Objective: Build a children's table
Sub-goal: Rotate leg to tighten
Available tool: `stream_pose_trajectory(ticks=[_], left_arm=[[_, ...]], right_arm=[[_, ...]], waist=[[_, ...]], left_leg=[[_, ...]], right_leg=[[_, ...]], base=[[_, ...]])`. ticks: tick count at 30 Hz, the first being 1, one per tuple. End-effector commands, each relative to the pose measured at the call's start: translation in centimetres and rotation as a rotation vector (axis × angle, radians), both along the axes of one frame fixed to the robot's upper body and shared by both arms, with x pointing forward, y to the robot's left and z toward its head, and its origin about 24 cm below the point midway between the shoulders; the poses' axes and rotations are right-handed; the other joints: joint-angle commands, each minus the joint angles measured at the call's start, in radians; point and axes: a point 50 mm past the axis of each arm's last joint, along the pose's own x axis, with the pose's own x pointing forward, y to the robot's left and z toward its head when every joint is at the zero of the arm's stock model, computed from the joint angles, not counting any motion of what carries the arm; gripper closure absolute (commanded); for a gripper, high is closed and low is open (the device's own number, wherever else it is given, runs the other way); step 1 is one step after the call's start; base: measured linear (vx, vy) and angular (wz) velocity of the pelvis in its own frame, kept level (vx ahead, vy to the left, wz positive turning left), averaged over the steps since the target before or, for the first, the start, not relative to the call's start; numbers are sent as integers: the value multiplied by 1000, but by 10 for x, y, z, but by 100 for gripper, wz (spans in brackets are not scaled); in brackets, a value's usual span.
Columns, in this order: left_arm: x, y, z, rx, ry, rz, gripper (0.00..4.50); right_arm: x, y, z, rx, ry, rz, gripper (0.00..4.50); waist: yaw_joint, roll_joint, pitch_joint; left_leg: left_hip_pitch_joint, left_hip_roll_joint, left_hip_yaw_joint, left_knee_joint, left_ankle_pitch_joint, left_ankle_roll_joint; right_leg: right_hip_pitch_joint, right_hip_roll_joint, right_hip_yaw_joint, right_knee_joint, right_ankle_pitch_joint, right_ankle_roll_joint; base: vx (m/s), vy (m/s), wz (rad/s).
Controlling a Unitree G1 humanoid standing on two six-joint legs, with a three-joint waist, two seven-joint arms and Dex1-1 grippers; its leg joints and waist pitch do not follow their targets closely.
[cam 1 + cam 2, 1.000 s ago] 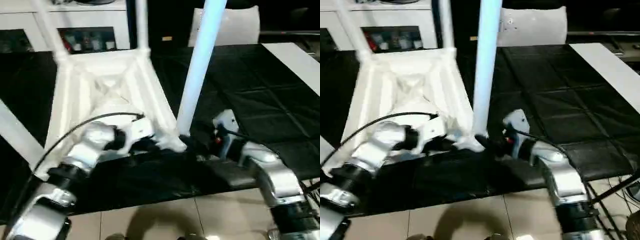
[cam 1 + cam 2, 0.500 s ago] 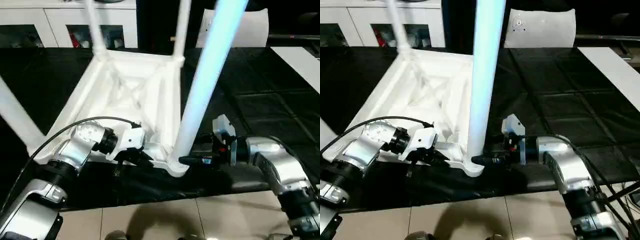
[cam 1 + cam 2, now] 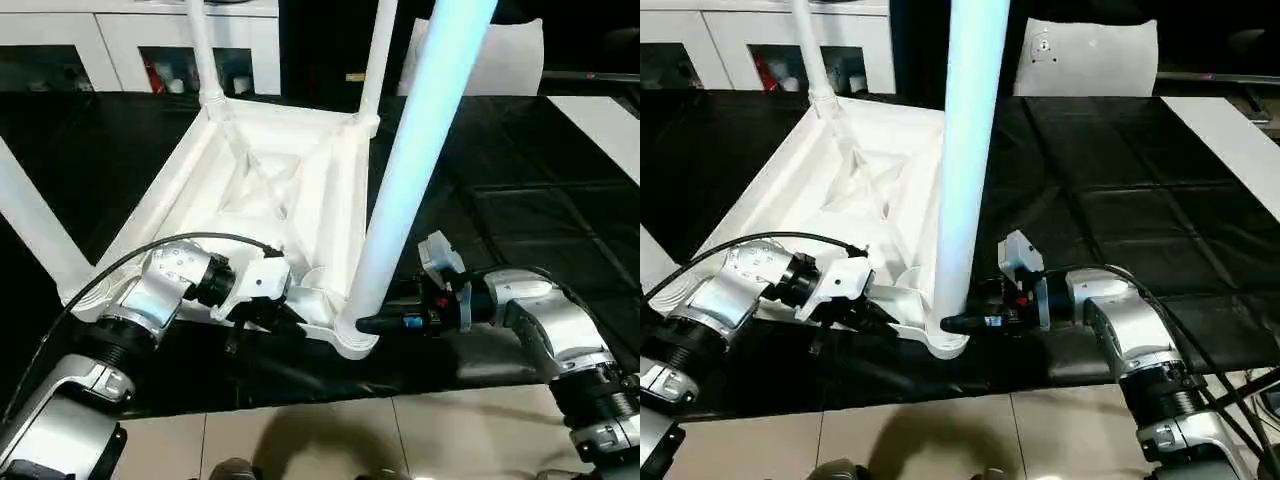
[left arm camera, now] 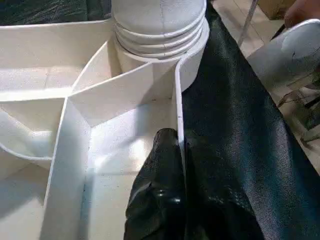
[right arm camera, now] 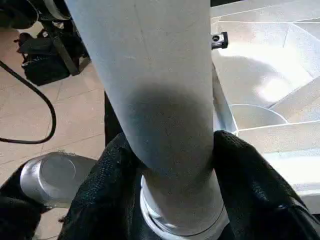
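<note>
The tabletop [image 3: 265, 190] lay upside down on the black-covered worktop [image 3: 520, 200], ribbed underside up. Four legs rose from its corner sockets, the near-right leg [image 3: 410, 170] standing closest to the robot. The left gripper [image 4: 177, 150] had its fingers [image 4: 160, 165] pinched shut on the thin rim wall of the tabletop, just beside that leg's socket [image 4: 160, 40], bracing the top. The right gripper [image 5: 175, 165] had its fingers [image 5: 250, 175] wrapped round the base of the near-right leg, just above the socket collar; they seemed pressed to the tube on both sides, though how firm the hold was could not be judged. The step in hand looked like seating the last leg. Next, the leg likely needed twisting or pressing fully home while the left arm held the top from turning.
</note>
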Motion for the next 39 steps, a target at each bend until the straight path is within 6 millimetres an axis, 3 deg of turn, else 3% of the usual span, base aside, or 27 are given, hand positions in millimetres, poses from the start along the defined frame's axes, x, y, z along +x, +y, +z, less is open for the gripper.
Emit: stream_pose_trajectory(ticks=[1,6,8,10,12,14,15,17,20,22,24,26,27,31,33,39], left_arm=[[-3,-10,2,14,9,-102,450],[1,-13,3,-17,11,-16,450],[7,-20,5,-41,-22,102,450],[12,-28,7,-81,-36,205,450],[16,-38,8,-114,-48,300,450],[18,-46,7,-124,-54,359,450],[18,-48,7,-127,-53,373,450],[20,-57,7,-144,-51,436,450],[22,-73,7,-172,-65,518,450],[24,-90,10,-203,-85,597,450],[24,-94,11,-211,-91,603,450],[24,-94,11,-207,-102,595,450],[24,-94,11,-203,-108,590,450],[25,-83,10,-196,-135,562,450],[23,-74,9,-192,-144,518,450],[19,-60,8,-176,-130,426,450]], right_arm=[[0,4,2,12,12,25,253],[-3,7,1,64,37,-29,257],[-4,16,-4,78,26,-190,257],[-5,25,-11,68,26,-306,257],[-5,38,-17,69,45,-422,257],[-3,48,-20,74,61,-503,257],[-3,51,-21,74,64,-521,257],[-1,62,-23,71,73,-586,257],[6,78,-26,69,85,-709,257],[14,98,-23,75,87,-821,257],[15,103,-18,103,81,-830,257],[15,102,-14,139,67,-839,257],[15,100,-12,158,60,-846,202],[11,80,-13,170,5,-825,168],[8,62,-13,167,-33,-791,152],[3,37,-9,142,-91,-705,97]], waist=[[-2,-4,-78],[0,-1,-72],[-1,-3,-71],[-7,-1,-65],[-15,-1,-58],[-32,-3,-55],[-41,0,-53],[-53,3,-53],[-59,2,-52],[-63,2,-52],[-66,3,-56],[-63,7,-61],[-61,7,-64],[-55,11,-66],[-52,13,-66],[-48,12,-65]], left_leg=[[8,28,4,-51,18,110],[12,30,3,-57,-48,67],[14,30,2,-58,-60,53],[13,28,0,-63,-84,34],[12,23,-3,-70,-131,-4],[12,23,-6,-75,-163,-25],[6,18,-6,-76,-176,-31],[10,18,-6,-75,-193,-33],[9,14,-7,-75,-191,-25],[9,16,-6,-76,-185,-26],[13,16,-7,-76,-177,-28],[9,15,-5,-74,-132,-5],[8,14,-4,-72,-107,7],[8,14,-3,-72,-73,32],[9,15,-2,-71,-76,44],[5,17,-2,-72,-85,58]], right_leg=[[63,-72,43,-48,176,-290],[60,-73,45,-58,67,-277],[58,-75,48,-60,42,-265],[56,-75,48,-68,-11,-249],[56,-77,47,-83,-156,-213],[53,-73,48,-91,-232,-185],[53,-72,49,-96,-270,-170],[46,-70,51,-101,-299,-160],[44,-68,52,-107,-321,-148],[40,-66,54,-105,-302,-152],[42,-66,53,-105,-269,-158],[51,-63,55,-95,-142,-175],[54,-62,55,-91,-80,-183],[60,-62,52,-85,23,-207],[62,-63,53,-86,28,-213],[65,-66,49,-88,-5,-217]], base=[[0,0,0],[0,0,0],[0,0,0],[0,0,0],[0,0,0],[0,0,0],[0,0,0],[0,0,0],[0,0,0],[0,0,0],[0,0,0],[0,0,0],[0,0,0],[0,0,0],[0,0,0],[0,0,0]])
